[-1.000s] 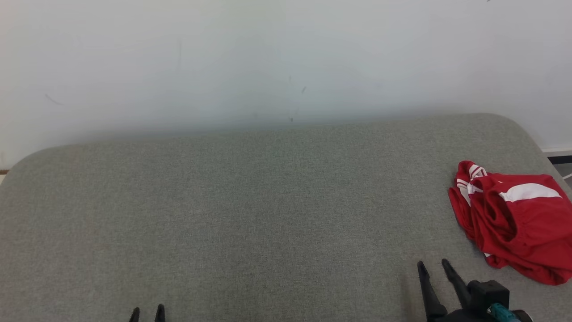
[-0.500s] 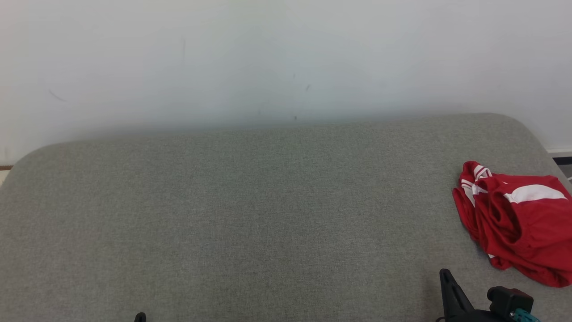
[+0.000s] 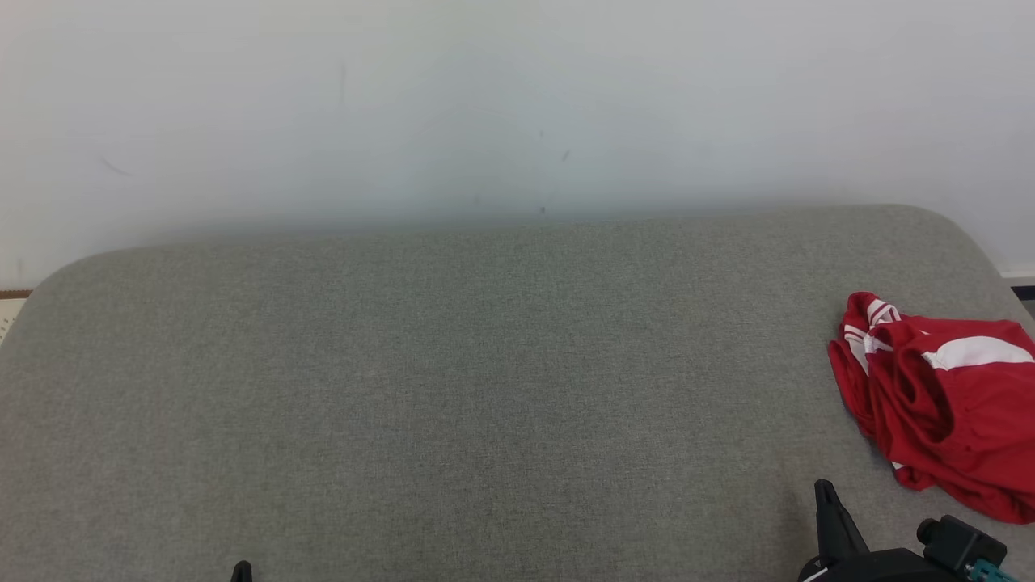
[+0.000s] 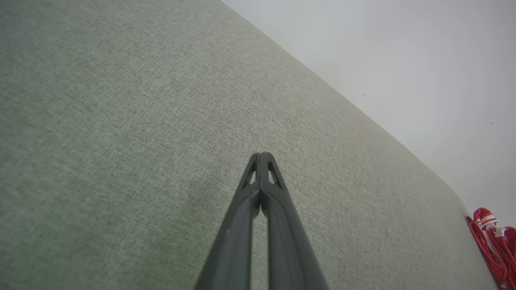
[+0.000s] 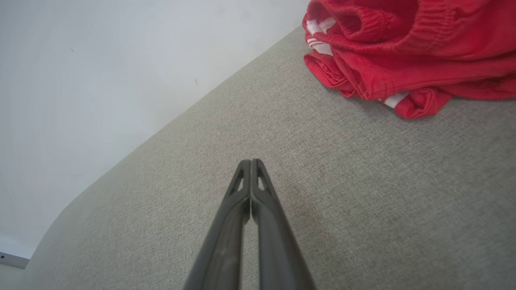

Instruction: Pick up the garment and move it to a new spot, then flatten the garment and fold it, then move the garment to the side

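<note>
Currently, the garment, red with white stripes, lies bunched in a loose heap at the far right of the head view, on the grey fabric-covered table. Part of it runs past the right edge of the frame, so I cannot tell how close it sits to the table's rim. An elastic waistband gapes open at the upper right of the right wrist view.

Left hand: clenched, fingers pressed together, grasping nothing, over bare table at the lower left of the head view, well apart from the cloth.
Right hand: also clenched and empty, at the lower right of the head view, near the heap but not touching it.

Judgement on stage: the heap sits at the side, as the task's end asks, yet it looks rumpled rather than folded flat. One look does not say whether it has been handled.

Risks:
- A clenched hand meeting the cloth would shove it, not grip it. So near the right side, a shove could send it over the rim.
- The layers are loose. A pinch on one ply could lift a trailing bundle that drags or unrolls.
- The stretchy waistband could slip between thin fingers.
</note>
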